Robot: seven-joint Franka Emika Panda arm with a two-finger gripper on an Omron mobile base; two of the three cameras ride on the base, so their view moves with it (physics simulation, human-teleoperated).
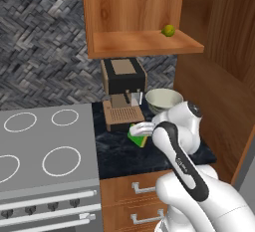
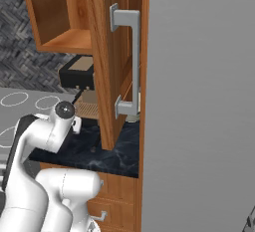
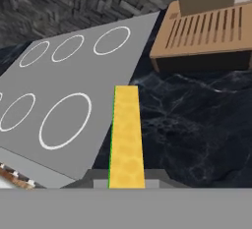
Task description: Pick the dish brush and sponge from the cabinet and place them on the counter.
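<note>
Sponge (image 3: pixel 127 134) gripped edge-on above black counter (image 3: pixel 197 125), no legible writing

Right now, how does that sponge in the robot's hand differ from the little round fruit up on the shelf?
The sponge is a flat block, green with a yellow layer; the fruit is round and yellow-green all over. The sponge is gripped low over the counter; the fruit sits free on the cabinet shelf. Both are small.

The left base view looks forward and down from behind the arm onto the surface (image 1: pixel 119 154) and stovetop (image 1: pixel 45 146). The right base view faces the same surface (image 2: pixel 89 151) from the other side. The hand view hangs close above the surface (image 3: pixel 197 120), stovetop (image 3: pixel 74 85) beside it.
</note>
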